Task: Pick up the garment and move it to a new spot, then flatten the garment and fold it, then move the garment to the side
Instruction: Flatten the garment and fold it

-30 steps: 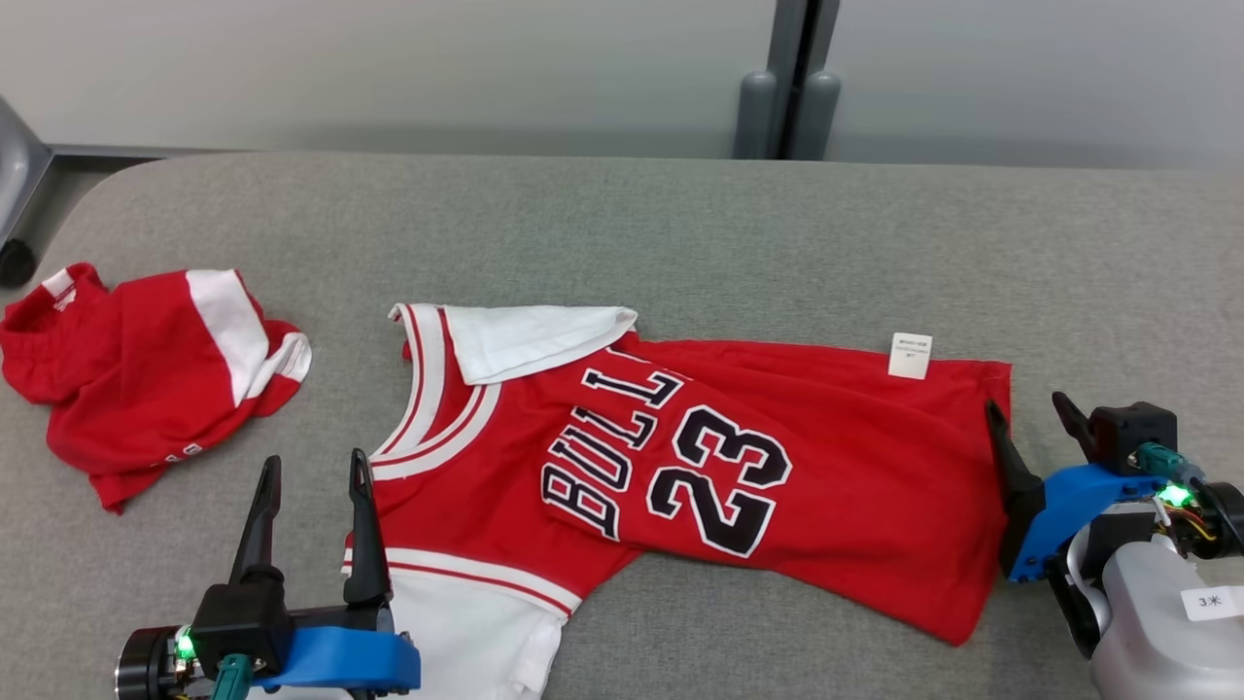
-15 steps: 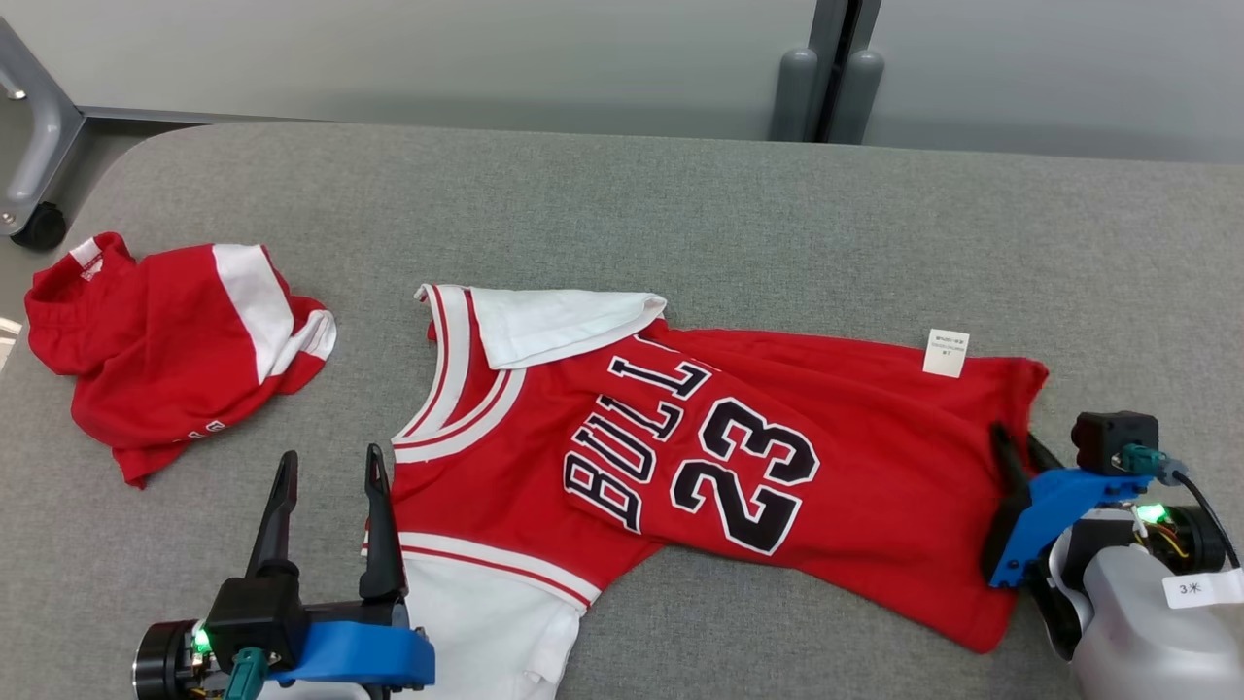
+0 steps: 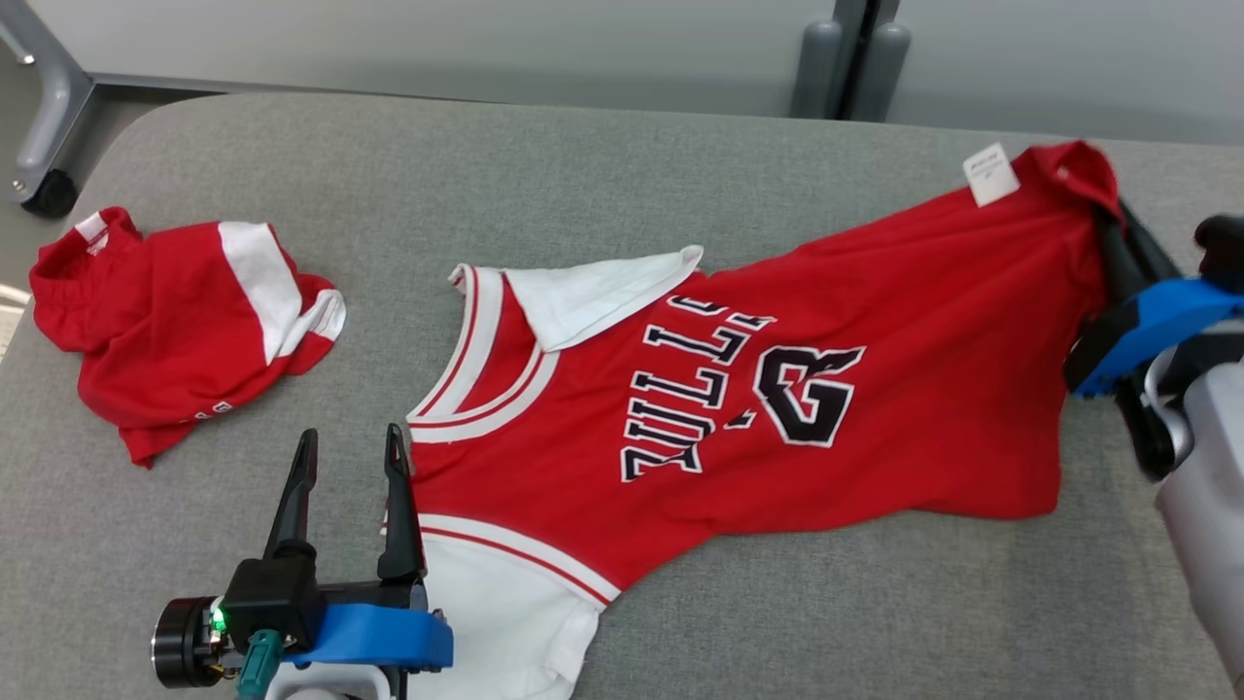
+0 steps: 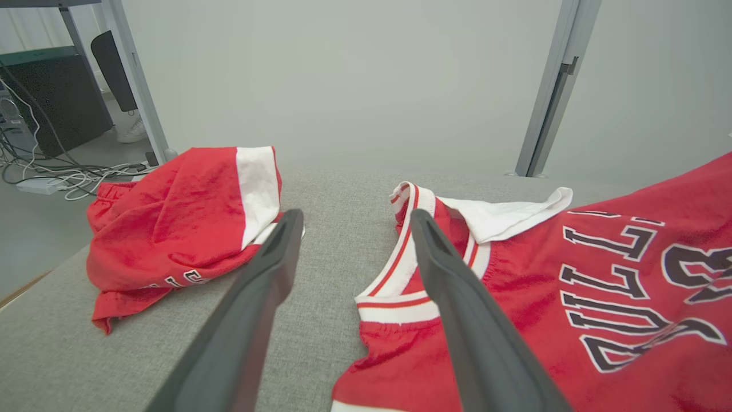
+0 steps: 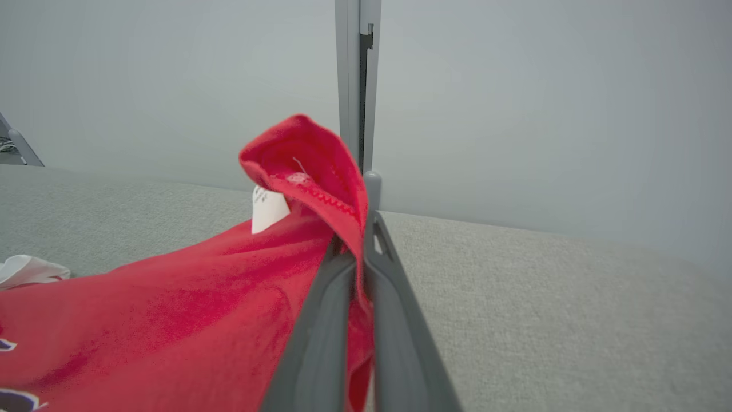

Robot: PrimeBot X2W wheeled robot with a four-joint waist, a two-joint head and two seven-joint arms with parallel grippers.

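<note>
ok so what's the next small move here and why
Probably ease the left hand sideways onto the near shoulder of the jersey and close it. The right hand is shut on the hem corner, raised off the grey table, while the left hand stands open beside the neckline trim with bare table between its fingers. A second grip should let both arms lift it.

Grey fabric-topped table (image 3: pixel 622 165) before pale wall (image 3: pixel 389 39).
Grey upright post (image 3: pixel 855 49) behind; castored frame leg (image 3: pixel 47 141) at left, cables (image 4: pixel 57 171) on floor (image 4: pixel 34 234).
</note>
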